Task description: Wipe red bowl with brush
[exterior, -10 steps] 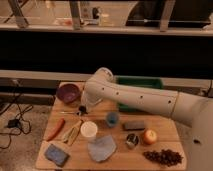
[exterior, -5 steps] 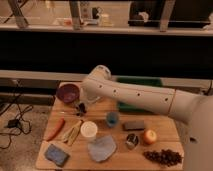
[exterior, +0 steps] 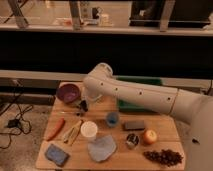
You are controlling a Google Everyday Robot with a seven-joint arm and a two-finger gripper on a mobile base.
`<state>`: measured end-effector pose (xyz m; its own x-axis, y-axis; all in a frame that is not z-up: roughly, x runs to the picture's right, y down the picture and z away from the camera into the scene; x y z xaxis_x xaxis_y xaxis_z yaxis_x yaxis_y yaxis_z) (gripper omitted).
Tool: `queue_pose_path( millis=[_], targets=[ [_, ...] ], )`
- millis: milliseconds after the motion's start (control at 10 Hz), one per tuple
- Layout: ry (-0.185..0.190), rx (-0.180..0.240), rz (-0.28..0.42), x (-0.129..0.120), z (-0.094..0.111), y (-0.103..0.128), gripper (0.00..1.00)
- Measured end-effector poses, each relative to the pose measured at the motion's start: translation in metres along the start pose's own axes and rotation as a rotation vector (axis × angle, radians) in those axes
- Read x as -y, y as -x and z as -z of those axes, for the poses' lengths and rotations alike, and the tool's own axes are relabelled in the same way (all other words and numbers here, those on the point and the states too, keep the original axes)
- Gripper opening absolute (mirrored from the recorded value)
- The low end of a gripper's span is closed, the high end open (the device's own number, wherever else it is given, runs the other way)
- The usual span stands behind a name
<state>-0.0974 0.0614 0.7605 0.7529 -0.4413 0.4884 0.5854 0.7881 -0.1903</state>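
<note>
My gripper point(exterior: 83, 105) hangs at the end of the long white arm, just right of the purple bowl point(exterior: 68, 92) and well above the table. It is shut, and its short black fingers point down. The arm's wrist covers the spot beside the purple bowl.
On the wooden table point(exterior: 165, 132) lie a red-orange carrot-like stick point(exterior: 55, 128), pale tan utensils point(exterior: 73, 131), a white cup point(exterior: 89, 130), a blue cup point(exterior: 112, 119), a grey cloth point(exterior: 101, 148), a blue sponge point(exterior: 56, 154), a dark block point(exterior: 134, 125), an orange fruit point(exterior: 149, 136), dark berries point(exterior: 163, 157) and a green tray point(exterior: 137, 102).
The arm's elbow has shifted slightly, while the gripper stays by the purple bowl at about the same spot.
</note>
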Motion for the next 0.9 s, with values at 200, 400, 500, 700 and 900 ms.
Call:
queue_pose_path(
  millis=[200, 400, 500, 700, 900],
  targets=[
    [-0.001, -0.010, 0.002, 0.003, 0.006, -0.003, 0.00],
    [-0.001, -0.019, 0.004, 0.006, 0.011, -0.006, 0.00],
    [-0.002, -0.022, 0.005, 0.007, 0.013, -0.008, 0.00],
    [-0.004, -0.030, 0.009, 0.010, 0.018, -0.010, 0.00],
    [-0.011, -0.040, 0.011, 0.014, 0.025, -0.013, 0.00]
  ],
)
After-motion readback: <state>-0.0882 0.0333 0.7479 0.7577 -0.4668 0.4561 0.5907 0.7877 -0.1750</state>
